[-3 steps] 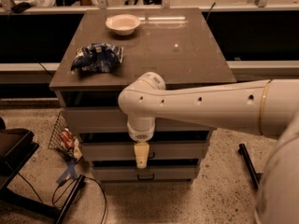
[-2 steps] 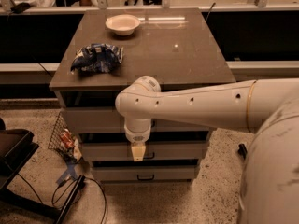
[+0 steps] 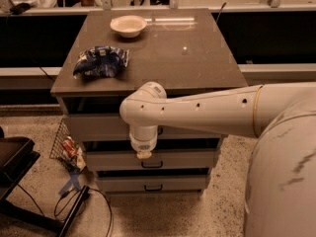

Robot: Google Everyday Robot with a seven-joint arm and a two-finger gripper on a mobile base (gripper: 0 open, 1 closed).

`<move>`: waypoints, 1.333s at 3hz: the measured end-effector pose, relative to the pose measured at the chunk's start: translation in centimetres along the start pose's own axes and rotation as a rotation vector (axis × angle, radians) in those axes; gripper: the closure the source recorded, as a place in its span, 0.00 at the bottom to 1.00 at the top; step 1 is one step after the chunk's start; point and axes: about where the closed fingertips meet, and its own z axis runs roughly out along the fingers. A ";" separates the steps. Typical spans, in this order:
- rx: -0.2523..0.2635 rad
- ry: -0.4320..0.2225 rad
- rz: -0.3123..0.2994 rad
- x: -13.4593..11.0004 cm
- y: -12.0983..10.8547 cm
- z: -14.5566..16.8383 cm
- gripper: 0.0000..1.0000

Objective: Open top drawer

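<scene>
The top drawer (image 3: 98, 127) is the tall grey front just under the brown cabinet top, and it looks shut. Its black handle is mostly hidden behind my wrist. My gripper (image 3: 143, 155) hangs pointing down from the white arm (image 3: 197, 113), which reaches across the cabinet front from the right. The gripper tip is in front of the middle drawer's upper edge, just above the middle drawer's handle (image 3: 151, 165).
A white bowl (image 3: 128, 25) and a crumpled blue snack bag (image 3: 101, 61) lie on the cabinet top (image 3: 187, 58). The middle drawer (image 3: 108, 160) and bottom drawer (image 3: 123, 183) sit below. A wire basket (image 3: 64, 143), a black stand (image 3: 15, 157) and cables (image 3: 74, 201) are on the floor at the left.
The arm has shifted slightly left and the gripper has come down a little.
</scene>
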 end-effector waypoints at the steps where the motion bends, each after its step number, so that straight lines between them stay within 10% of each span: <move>1: 0.000 0.000 0.000 0.1 0.0 0.0 1.00; 4: 0.000 0.000 0.000 0.2 0.0 0.0 1.00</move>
